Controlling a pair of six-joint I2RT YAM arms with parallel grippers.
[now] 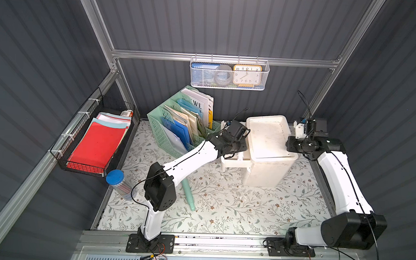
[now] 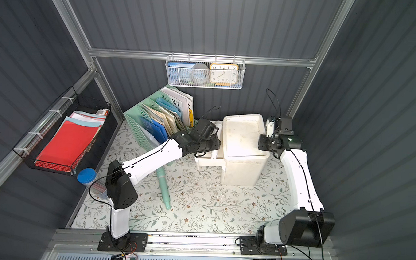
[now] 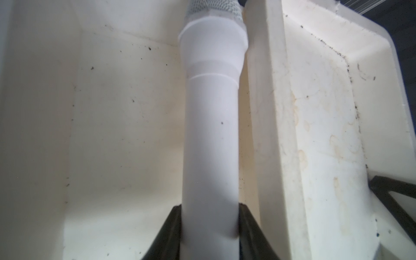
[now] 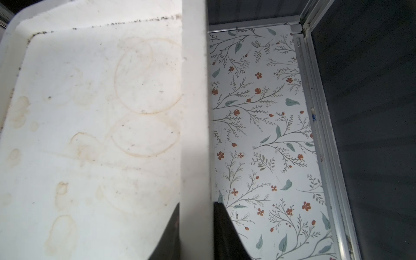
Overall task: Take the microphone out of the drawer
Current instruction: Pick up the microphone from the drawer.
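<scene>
The left tool (image 3: 209, 207) is clamped on the white microphone (image 3: 211, 101), low on its smooth, rigid barrel (image 3: 210, 168), inside the open drawer (image 3: 112, 112). It is likely light but slippery, so hold the barrel, not the mesh head (image 3: 213, 6). The right tool (image 4: 196, 204) pinches what seems to be the cabinet rim (image 4: 194, 90).

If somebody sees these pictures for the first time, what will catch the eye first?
The white microphone, pinched by the left end effector with the open drawer behind it, stands out first in the left wrist view. Next comes the right end effector, clamped on the stained cabinet rim. In both top views, the red paper in the wire basket on the left wall is brightest.
</scene>
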